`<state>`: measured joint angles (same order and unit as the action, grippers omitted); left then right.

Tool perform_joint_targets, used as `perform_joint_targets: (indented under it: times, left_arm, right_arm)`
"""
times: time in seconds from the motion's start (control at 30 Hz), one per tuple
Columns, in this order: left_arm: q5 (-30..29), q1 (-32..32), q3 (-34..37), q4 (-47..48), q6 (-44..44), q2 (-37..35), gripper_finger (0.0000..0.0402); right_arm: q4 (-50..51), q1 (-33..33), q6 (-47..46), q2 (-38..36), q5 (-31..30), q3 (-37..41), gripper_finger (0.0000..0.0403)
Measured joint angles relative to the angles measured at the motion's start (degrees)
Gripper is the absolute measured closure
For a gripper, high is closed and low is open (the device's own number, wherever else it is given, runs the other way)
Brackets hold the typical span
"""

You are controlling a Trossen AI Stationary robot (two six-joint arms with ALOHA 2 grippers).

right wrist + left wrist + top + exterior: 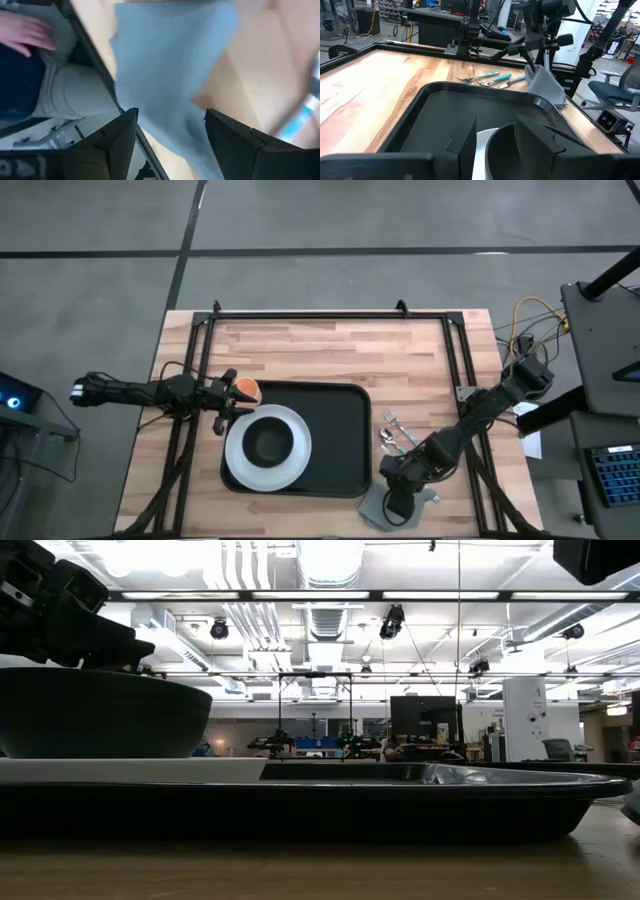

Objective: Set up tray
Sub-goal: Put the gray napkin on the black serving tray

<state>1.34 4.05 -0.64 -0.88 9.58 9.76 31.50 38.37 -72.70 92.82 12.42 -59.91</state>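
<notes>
The black tray [335, 440] lies in the middle of the wooden table. On its left half a white plate [240, 460] carries a dark bowl [268, 442]. My left gripper [495, 145] stands open and level at the tray's far-left corner, pointing at the bowl. My right gripper [171, 115] is open and slants down over a grey-blue napkin [165, 60] [375, 510], which lies near the table's front edge, right of the tray. In the left wrist view the napkin [547, 87] rises to a peak under that gripper. My right gripper has the napkin's cloth [175, 125] in the gap between its open fingers, coming at it from above on a slant. Whether either finger touches the cloth, I cannot tell.
Cutlery with teal handles [395, 435] lies on the wood right of the tray, just beyond the right gripper. A small orange thing [247, 389] sits by the left gripper. A person's hand [27, 32] and legs show beyond the table's near edge.
</notes>
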Motion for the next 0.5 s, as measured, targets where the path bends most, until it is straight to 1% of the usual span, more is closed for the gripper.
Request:
perform_joint_targets:
  times: [0.13,0.23,0.37,0.5]
  left_arm:
    - [0.0,0.0,0.0,0.0,0.0,0.0,0.0287]
    - [0.0,0.0,0.0,0.0,0.0,0.0,0.0287]
    - [0.0,0.0,0.0,0.0,0.0,0.0,0.0287]
    - [0.0,0.0,0.0,0.0,0.0,0.0,0.0287]
  right_arm:
    - [-0.9,0.0,1.0,1.9,1.4,0.0,0.0195]
    - [-0.8,0.0,0.0,2.8,2.8,0.1,0.0223]
    - [-1.0,0.0,-0.1,2.9,3.3,0.1,0.0284]
    - [-2.5,0.0,1.7,2.8,5.1,0.1,0.0362]
